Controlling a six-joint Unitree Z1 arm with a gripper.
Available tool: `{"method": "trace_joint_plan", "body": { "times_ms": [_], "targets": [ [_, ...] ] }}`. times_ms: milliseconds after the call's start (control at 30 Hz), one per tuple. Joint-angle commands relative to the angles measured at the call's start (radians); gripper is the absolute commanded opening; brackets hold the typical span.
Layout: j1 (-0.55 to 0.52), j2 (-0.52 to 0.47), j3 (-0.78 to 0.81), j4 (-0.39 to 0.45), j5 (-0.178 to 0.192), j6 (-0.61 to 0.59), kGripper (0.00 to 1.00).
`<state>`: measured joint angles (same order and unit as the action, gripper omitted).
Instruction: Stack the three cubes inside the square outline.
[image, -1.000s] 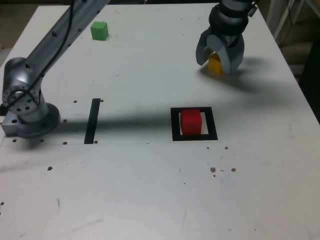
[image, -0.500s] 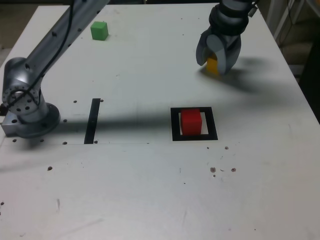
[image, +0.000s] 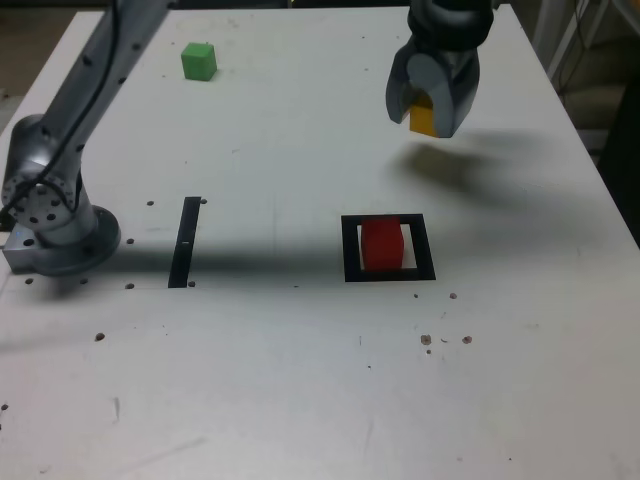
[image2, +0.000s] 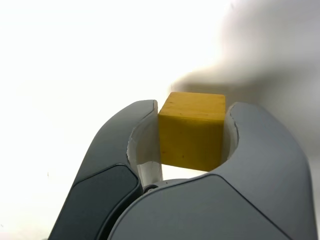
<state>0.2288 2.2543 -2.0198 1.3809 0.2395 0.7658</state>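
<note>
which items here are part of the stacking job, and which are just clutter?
Part of the job:
- yellow cube, clamped in the gripper, lifted off the table
- red cube, sitting inside the square outline
- green cube, far corner, untouched

Just lying about:
- black strip near the arm base
- small dark specks on the table

The exterior view looks down from high over the whole table (image: 300, 400). The wrist view sits close behind the end effector (image2: 192, 140); both show the yellow cube (image: 423, 117).
</note>
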Motion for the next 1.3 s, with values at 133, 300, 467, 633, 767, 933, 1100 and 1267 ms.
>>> {"method": "trace_joint_plan", "body": {
  "times_ms": [133, 300, 467, 633, 767, 933, 1100, 1267],
  "targets": [
    [-0.051, -0.095, 0.092, 0.003, -0.018, -0.087, 0.35],
    [-0.103, -0.152, 0.154, 0.016, -0.031, -0.182, 0.35],
    [-0.159, -0.19, 0.197, 0.036, -0.03, -0.288, 0.35],
    [-0.212, -0.222, 0.228, 0.072, -0.028, -0.397, 0.35],
    [-0.258, -0.235, 0.232, 0.113, -0.029, -0.496, 0.35],
    [-0.308, -0.242, 0.231, 0.132, -0.073, -0.62, 0.35],
    [-0.337, -0.242, 0.231, 0.133, -0.129, -0.723, 0.35],
    [-0.35, -0.238, 0.245, 0.133, -0.162, -0.805, 0.35]
  ]
}}
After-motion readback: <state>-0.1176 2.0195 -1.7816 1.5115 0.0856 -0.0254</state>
